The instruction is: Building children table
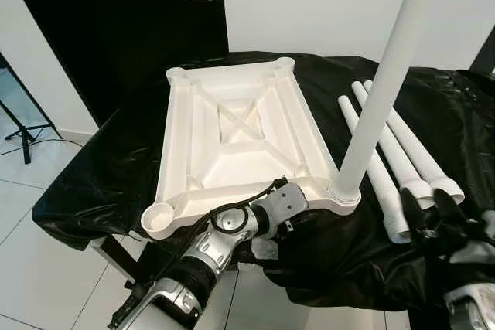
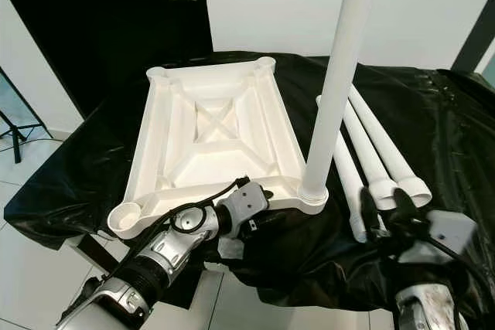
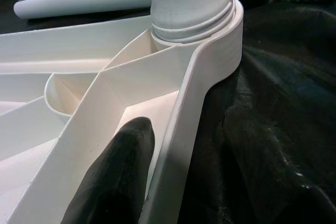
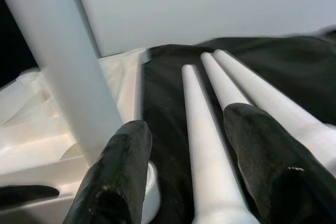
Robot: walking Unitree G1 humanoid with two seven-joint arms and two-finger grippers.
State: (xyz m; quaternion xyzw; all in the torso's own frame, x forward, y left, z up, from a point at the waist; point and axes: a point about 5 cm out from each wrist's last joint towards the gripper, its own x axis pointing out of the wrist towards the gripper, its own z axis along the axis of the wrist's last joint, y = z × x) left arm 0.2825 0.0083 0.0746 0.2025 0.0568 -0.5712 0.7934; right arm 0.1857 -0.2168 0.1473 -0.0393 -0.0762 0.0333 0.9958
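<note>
- The surface (image 1: pixel 93 175) is covered with a black sheet, and behind it at 11 o'clock stands a dark door (image 1: pixel 116 21) in a white wall.
- The tabletop (image 1: pixel 232 144) is white plastic and lies upside down on the sheet, in the middle of the head views, with its ribs and an X brace facing up.
- It has a round socket at each corner; the near socket at 7 o'clock (image 1: pixel 158 216) has no leg in it.
- One white leg (image 1: pixel 379 90) stands upright in the near corner socket at 4 o'clock and goes out of the top of the picture.
- Three more legs (image 1: pixel 394 152) lie side by side on the sheet at 3 o'clock, just beside the tabletop, with their wide ends toward the robot.
- The left gripper (image 3: pixel 113 182) is at the near rim of the tabletop, close to the socket with the upright leg. One black finger lies inside the rim against a rib; the second finger is hidden, so I cannot tell how the jaws stand.
- The right gripper (image 4: pixel 189 166) hovers at 5 o'clock over the near ends of the lying legs. Its jaws are spread wide, with one leg seen between the fingers, and they pinch nothing.
</note>
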